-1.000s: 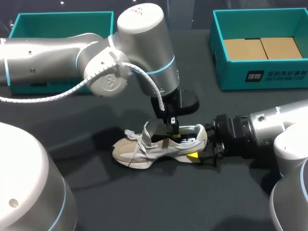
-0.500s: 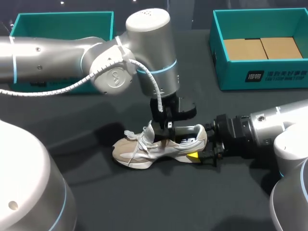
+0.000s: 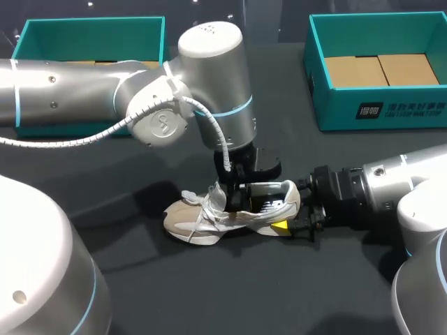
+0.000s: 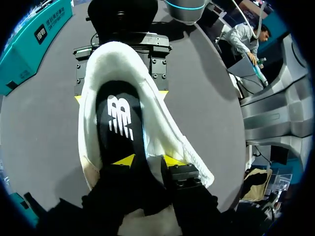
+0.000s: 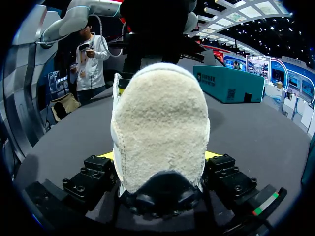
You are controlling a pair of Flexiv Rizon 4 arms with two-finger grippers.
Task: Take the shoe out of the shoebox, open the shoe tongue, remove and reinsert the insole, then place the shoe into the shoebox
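A beige and white shoe (image 3: 209, 216) lies on its sole mid-table, toe to the left. My right gripper (image 3: 292, 225) is shut on the shoe's heel (image 5: 160, 128), with a finger pressed to each side. My left gripper (image 3: 241, 187) reaches down into the shoe's opening. In the left wrist view its fingers stand a little apart (image 4: 147, 161), over the black insole (image 4: 120, 118), which lies flat inside the shoe below the white collar (image 4: 93, 98). The tongue and laces are pushed up toward the toe. The right gripper's body (image 4: 120, 59) shows behind the heel.
A teal shoebox (image 3: 328, 112) with cardboard inside stands at the back right. A second teal box (image 3: 28, 35) stands at the back left, partly behind my left arm. The dark tabletop (image 3: 230, 293) lies bare in front of the shoe.
My left gripper has sunk lower into the shoe and its fingers have parted. The tongue and laces have been pressed down. The right arm and the heel have stayed put.
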